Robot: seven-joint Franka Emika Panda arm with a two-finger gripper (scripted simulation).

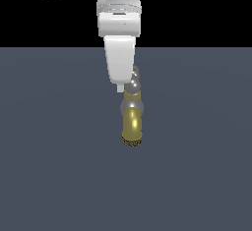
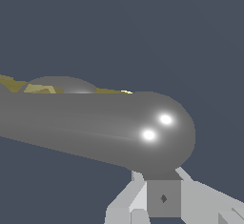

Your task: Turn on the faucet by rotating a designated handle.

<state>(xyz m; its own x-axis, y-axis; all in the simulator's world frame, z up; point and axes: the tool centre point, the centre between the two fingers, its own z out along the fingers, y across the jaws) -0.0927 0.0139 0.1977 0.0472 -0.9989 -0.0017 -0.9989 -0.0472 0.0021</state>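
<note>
The arm (image 1: 118, 23), white and blocky, was the largest thing in the exterior view, coming down from the top of the frame onto the faucet (image 1: 132, 119), which stood near the middle of a plain dark grey floor (image 1: 49, 151). The faucet's brass spout curved toward the camera and ended in a speckled rim, with the rounded grey body and brass stem rising behind it. The handle (image 1: 133, 85) crossed the top of that stem, seen almost end-on from outside, so only one bulbous end showed beside the lowest part of the arm. In the wrist view the handle (image 2: 95, 125) filled the frame as a thick silver-grey bar with a rounded end, with bits of brass peeking over it. The gripper (image 2: 164, 197) sat just beside that rounded end, one pale finger (image 2: 126, 201) on each side of a grey block; it appeared to touch or nearly touch the bar. Whether the fingers were spread or closed could not be told, since their tips were hidden or cut off by the frame, though nothing appeared clamped between them. As a judgement, the approach was done and the arm was placed to push against the end of the bar, while the turning itself looked to be mostly or wholly ahead; no water or other sign of an opened faucet showed. No brand, label or writing could be read anywhere; a small dark diamond mark on the grey block was the only marking.
</note>
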